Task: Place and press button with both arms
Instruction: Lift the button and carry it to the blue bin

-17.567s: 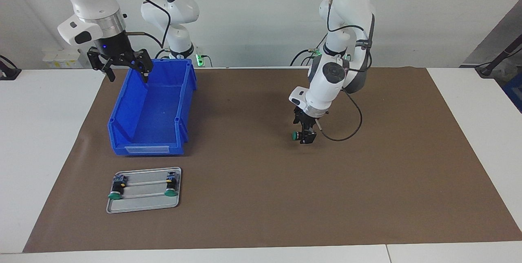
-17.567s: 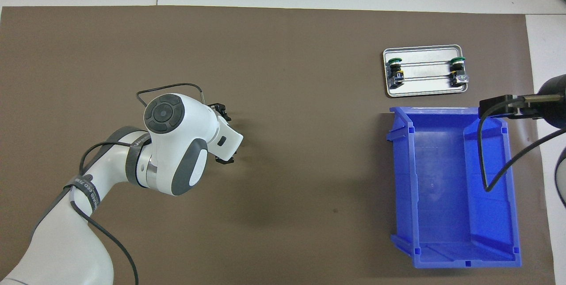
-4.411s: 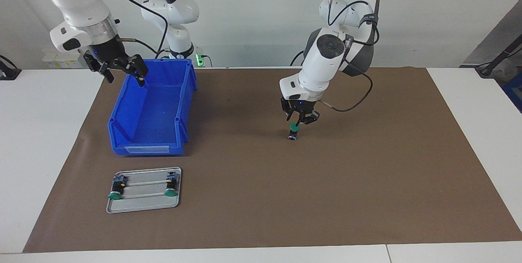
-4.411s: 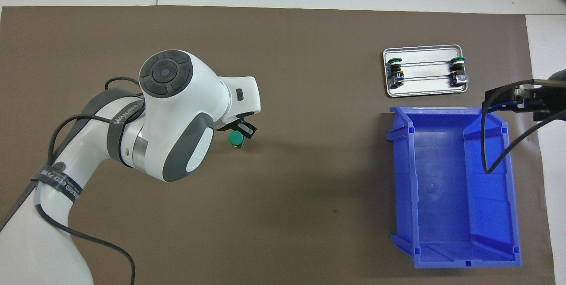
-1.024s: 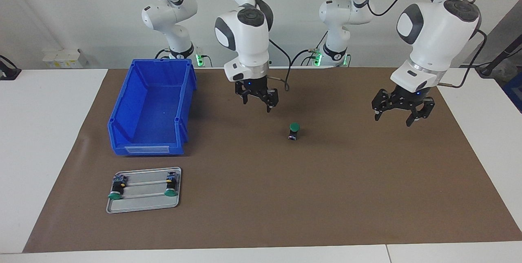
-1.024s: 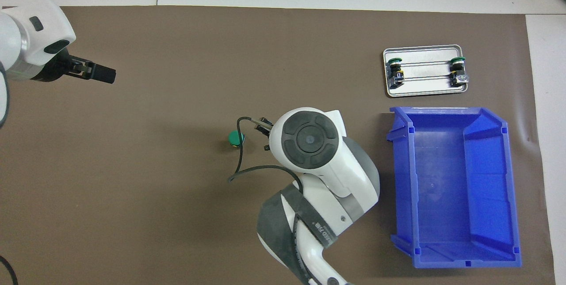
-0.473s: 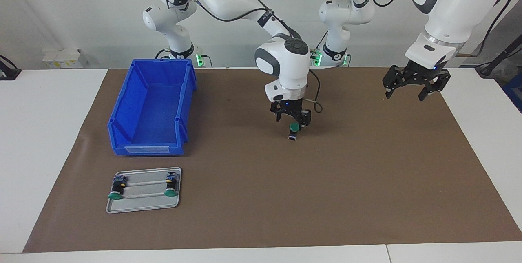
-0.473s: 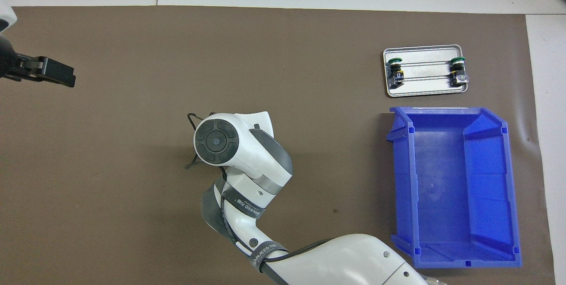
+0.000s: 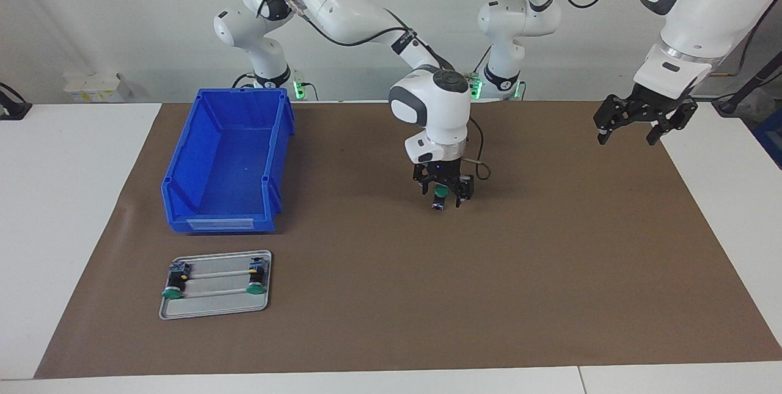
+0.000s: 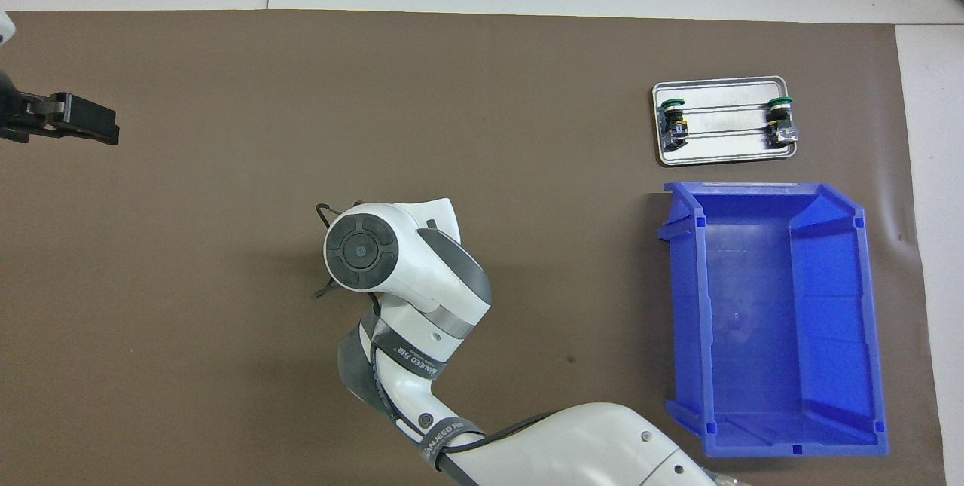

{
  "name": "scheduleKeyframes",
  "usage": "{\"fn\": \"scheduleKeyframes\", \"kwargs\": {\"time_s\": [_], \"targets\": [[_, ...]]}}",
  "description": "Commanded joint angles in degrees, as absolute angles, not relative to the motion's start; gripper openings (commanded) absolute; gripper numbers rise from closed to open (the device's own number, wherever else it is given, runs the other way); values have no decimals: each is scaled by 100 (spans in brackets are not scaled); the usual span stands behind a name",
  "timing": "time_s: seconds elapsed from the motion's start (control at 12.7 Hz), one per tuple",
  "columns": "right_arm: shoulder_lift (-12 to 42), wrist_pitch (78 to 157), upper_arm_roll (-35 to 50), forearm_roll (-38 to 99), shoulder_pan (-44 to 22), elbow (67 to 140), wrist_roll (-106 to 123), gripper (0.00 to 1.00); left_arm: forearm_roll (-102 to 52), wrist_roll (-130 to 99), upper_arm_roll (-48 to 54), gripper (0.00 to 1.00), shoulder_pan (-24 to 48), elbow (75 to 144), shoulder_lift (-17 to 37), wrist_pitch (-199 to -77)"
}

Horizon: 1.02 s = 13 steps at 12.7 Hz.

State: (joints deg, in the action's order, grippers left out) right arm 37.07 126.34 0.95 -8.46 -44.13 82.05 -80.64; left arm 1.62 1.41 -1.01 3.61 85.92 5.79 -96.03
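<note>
Right gripper (image 9: 443, 193) lowered, jaws wide, around the small green-capped push-button (image 9: 439, 194) standing mid-mat

A light, rigid, topple-prone part is judged; its blocky body is best gripped; the left gripper (image 9: 644, 120) is held open, empty

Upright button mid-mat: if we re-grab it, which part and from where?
Probably the blocky body under the green cap of the button, pincer descending from above. It stands upright, cap on top, and the right pincer is already open around it; the round cap offers poorer hold.
</note>
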Motion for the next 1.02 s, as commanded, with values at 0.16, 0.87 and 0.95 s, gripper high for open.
{"fn": "scheduleKeyframes", "kwargs": {"time_s": [0.16,0.87,0.95], "targets": [[3569,12595,123,-914,-4394,8516,-7691,82,290,-245,-62,100,281,9668,-26,-10169],[3316,12202,123,-747,-4167,8420,-6849,0,229,-237,-53,100,281,10055,-202,-10397],[2983,11869,123,-738,-3975,8472,-6377,0,229,-229,-61,100,281,10046,-202,-10397]]}}
